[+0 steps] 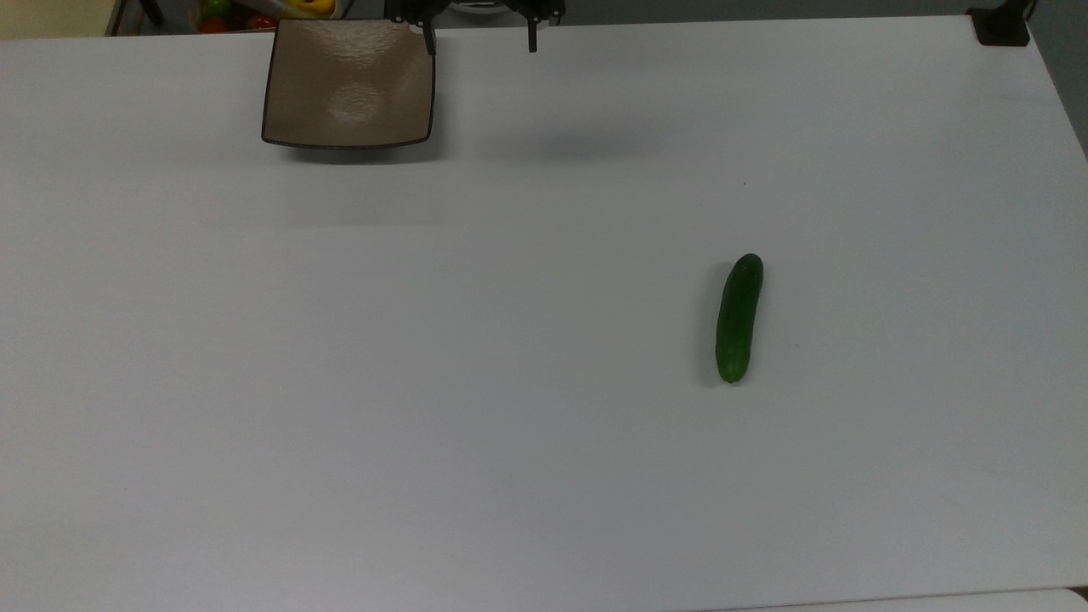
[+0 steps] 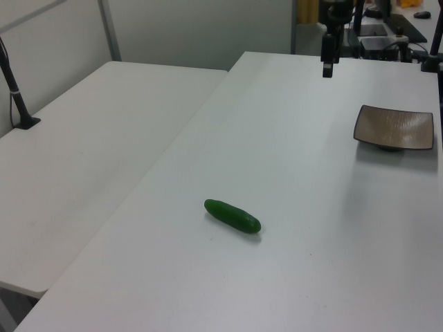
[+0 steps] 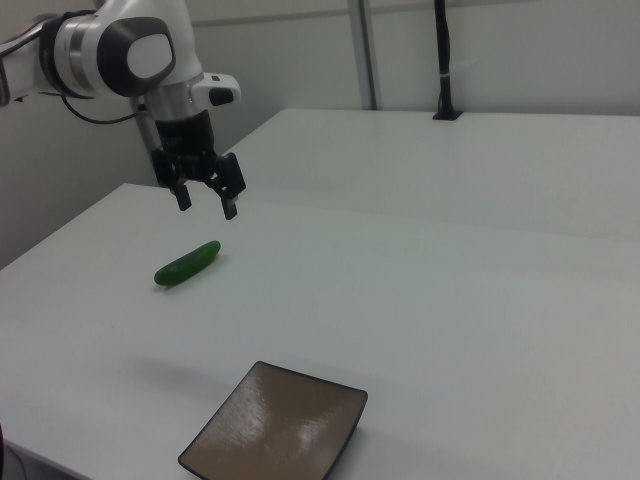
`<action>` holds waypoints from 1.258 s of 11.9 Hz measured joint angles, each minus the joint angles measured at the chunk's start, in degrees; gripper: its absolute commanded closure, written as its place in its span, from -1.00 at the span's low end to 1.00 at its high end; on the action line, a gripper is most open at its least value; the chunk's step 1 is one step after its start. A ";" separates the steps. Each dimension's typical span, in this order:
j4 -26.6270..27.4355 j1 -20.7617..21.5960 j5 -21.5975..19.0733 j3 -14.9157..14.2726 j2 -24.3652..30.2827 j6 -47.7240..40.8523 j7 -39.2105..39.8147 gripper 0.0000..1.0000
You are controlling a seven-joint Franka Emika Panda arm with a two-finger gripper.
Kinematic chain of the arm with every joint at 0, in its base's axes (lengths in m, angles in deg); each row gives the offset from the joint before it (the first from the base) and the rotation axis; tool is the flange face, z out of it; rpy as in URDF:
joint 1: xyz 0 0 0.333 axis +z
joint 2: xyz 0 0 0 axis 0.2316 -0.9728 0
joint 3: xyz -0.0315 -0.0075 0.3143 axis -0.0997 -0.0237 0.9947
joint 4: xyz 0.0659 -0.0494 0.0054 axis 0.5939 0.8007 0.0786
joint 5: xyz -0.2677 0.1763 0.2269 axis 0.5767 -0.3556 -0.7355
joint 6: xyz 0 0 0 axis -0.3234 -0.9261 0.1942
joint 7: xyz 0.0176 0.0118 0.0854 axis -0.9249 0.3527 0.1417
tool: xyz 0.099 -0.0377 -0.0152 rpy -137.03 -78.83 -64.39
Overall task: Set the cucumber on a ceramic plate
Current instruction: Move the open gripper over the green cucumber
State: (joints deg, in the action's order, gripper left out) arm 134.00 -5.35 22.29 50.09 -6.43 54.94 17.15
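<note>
Two things matter on the white table (image 1: pixel 510 382): the cucumber (image 1: pixel 739 319) and the ceramic plate (image 1: pixel 349 83), and they lie well apart. Taking the plate as the marker, the cucumber rests flat on the bare tabletop far off toward the top view's lower right, touching nothing. The gripper (image 3: pixel 207 196) hangs in the air with its fingers spread and nothing between them, high above the table and close to the plate's corner in the top view (so much nearer the plate than the cucumber). No grasp has begun, I'd say. What worries me is the cucumber's smooth, rounded skin: if the fingers close off-centre or along its length rather than across it, it could roll or squirt out. Dropped from too high, it might also bounce off the plate's glossy upturned surface.
</note>
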 measured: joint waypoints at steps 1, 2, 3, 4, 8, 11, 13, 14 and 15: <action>0.00 0.00 0.00 0.00 -0.01 0.00 0.00 -1.00; 0.00 -0.06 -0.04 0.00 -0.01 0.52 0.00 -1.00; 0.13 -0.13 -0.07 0.09 -0.06 1.00 0.00 -1.00; 0.23 -0.15 -0.09 0.26 -0.21 1.12 -0.01 -1.00; 0.24 -0.32 -0.92 0.43 -0.36 3.03 -2.18 -1.00; 0.21 -2.25 -1.27 1.68 -0.31 4.87 -3.67 -1.00; 0.30 -2.97 -2.52 2.76 -0.98 9.12 -9.62 -1.00; 0.35 -3.64 -2.63 4.62 -1.99 11.98 -14.40 -1.00; 0.37 -4.48 -2.65 7.50 -3.37 14.24 -19.29 -1.00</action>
State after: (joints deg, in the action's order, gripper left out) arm 134.37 -9.83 19.63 57.59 -9.80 69.18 -2.14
